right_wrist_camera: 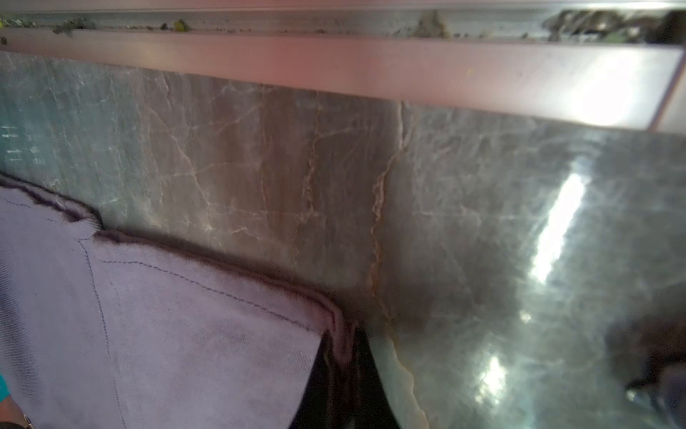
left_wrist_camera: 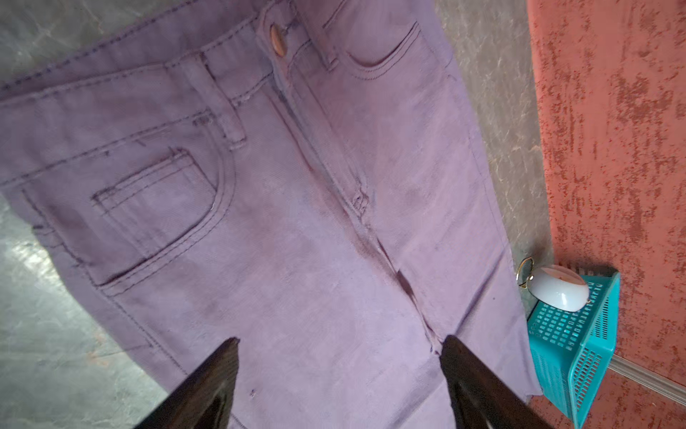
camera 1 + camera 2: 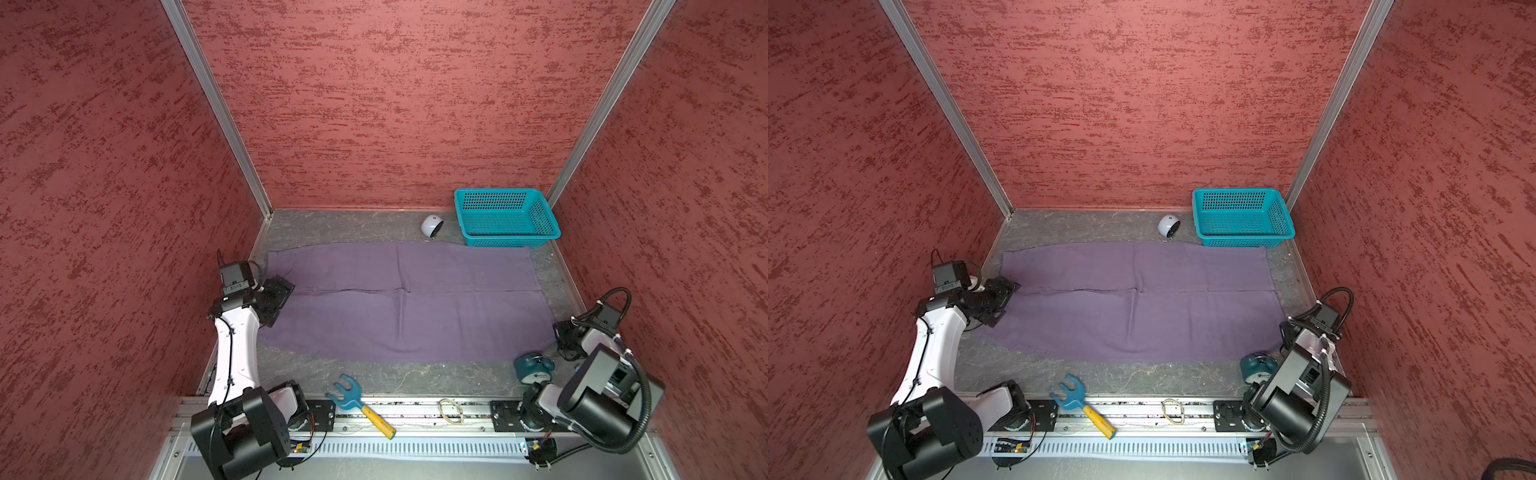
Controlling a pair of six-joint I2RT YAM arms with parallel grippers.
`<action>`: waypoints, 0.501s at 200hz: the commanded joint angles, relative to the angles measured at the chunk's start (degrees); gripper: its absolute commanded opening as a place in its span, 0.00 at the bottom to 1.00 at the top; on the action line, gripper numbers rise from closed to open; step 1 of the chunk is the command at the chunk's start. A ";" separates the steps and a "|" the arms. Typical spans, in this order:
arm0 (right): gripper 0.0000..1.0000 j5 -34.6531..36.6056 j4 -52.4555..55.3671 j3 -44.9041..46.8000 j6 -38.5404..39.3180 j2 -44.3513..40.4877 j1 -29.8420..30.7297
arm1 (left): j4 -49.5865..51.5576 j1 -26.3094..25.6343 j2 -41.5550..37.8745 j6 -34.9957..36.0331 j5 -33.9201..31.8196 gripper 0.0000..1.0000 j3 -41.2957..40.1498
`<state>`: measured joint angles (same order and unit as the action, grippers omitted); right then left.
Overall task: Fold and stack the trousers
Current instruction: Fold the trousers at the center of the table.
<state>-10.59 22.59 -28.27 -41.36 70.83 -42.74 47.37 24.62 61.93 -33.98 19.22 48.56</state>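
Three walls point(image 3: 415, 104) of mottled red and pink textured panel close in the bench point(image 3: 340, 226), meeting at two bare aluminium corner posts point(image 3: 216, 108). The bench top is grey with pale veins and glossy, with white streaks of glare point(image 1: 557, 226) in the right wrist view. An aluminium rail point(image 3: 415, 417) runs along its front edge, and a slotted white duct point(image 3: 415, 449) lies just beside it.

Open table point(image 3: 415, 376) strip along near edge of trousers point(image 3: 415, 303), passable. Far right corner blocked: teal basket point(image 3: 505, 241), white ball point(image 3: 431, 226) beside. Near right, crowded by teal round gadget point(image 3: 534, 368).
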 commanded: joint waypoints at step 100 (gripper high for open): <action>0.00 -7.29 4.08 -0.11 4.02 -7.80 -0.66 | 9.51 0.35 -5.62 -6.68 -8.55 0.99 -6.66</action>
<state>-16.32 24.75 -26.83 -39.31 63.99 -42.98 56.82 24.16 56.16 -37.23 11.84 44.73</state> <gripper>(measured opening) 0.076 0.994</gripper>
